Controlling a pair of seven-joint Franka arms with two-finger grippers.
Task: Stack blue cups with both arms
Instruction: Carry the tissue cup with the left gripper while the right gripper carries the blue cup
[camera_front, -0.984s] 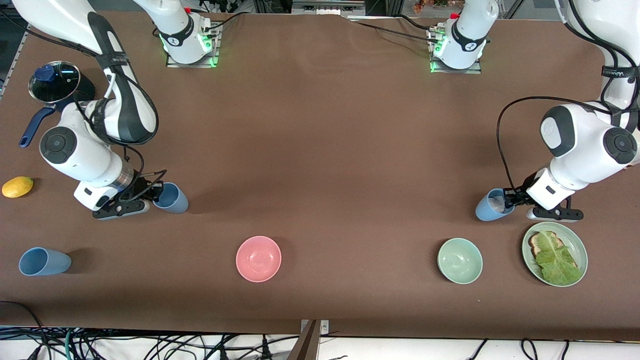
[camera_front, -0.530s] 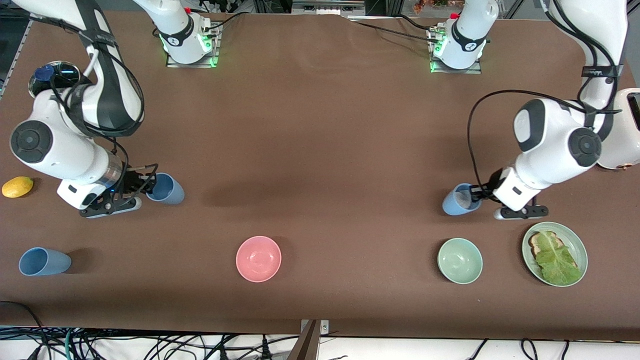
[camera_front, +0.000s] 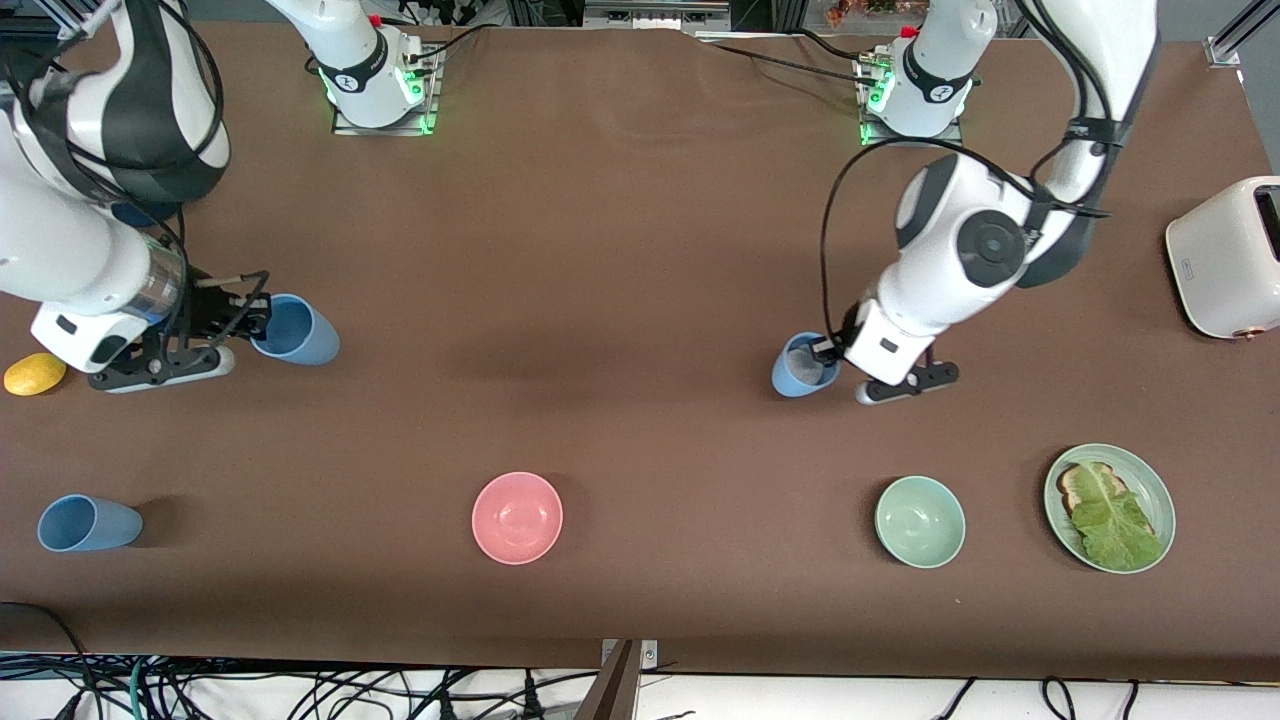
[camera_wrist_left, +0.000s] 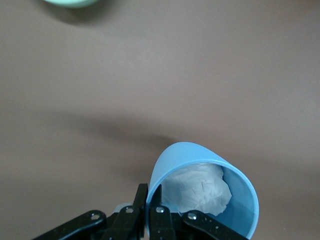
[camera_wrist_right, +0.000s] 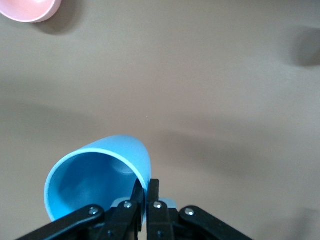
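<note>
A: Brown cloth-covered desk (camera_front: 640, 250). Both arms hold cups in the air. Left gripper (camera_front: 828, 352) has its fingers pinched on the rim of a small matte light-blue plastic cup (camera_front: 800, 366) with crumpled white paper inside, over bare desk toward the left arm's end. Right gripper (camera_front: 243, 318) has its fingers clamped on the rim of an empty light-blue cup (camera_front: 293, 331), over the right arm's end.

B: Third blue cup (camera_front: 85, 523)?

A: Standing upright near the front edge, untouched.

B: Advice for nesting?

A: Judgement: rim grips are thin, so move slowly, keep both cups level, line up their axes before inserting. The paper may block full seating.
</note>
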